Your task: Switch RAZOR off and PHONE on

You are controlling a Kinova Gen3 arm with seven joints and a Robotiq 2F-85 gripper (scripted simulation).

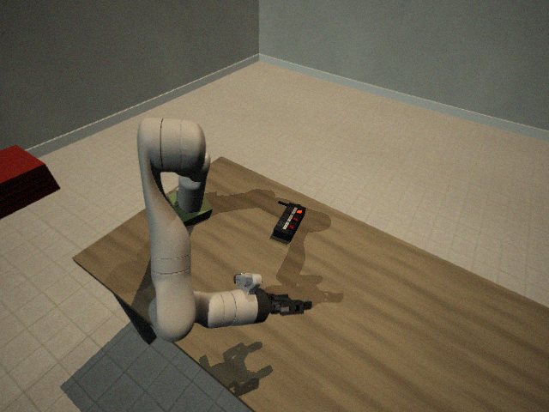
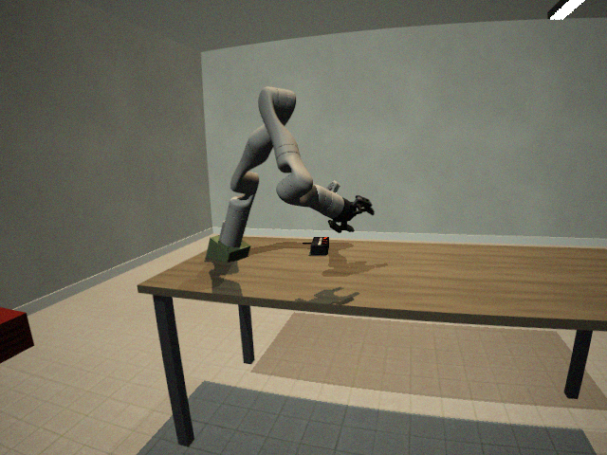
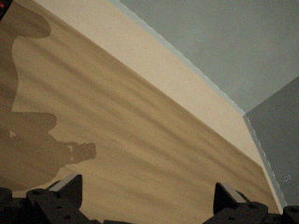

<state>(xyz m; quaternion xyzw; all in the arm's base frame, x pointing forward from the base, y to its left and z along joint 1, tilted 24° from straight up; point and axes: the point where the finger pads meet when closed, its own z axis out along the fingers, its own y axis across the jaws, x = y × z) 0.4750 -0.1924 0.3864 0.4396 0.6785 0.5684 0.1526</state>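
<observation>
The black power strip (image 1: 289, 222) (image 2: 319, 245) lies flat on the wooden table (image 1: 399, 310) (image 2: 441, 283), with three red switches on top. The switch at its far end glows brighter than the other two, and I cannot read the labels. My gripper (image 1: 305, 305) (image 2: 359, 217) (image 3: 148, 194) is open and empty. It hangs well above the table, nearer the front edge than the strip, and points away from the strip.
The arm's green base (image 1: 190, 213) (image 2: 226, 250) stands at the table's left end, close to the strip. A red box (image 1: 21, 177) (image 2: 11, 333) sits on the floor off to the left. The tabletop lies below the gripper.
</observation>
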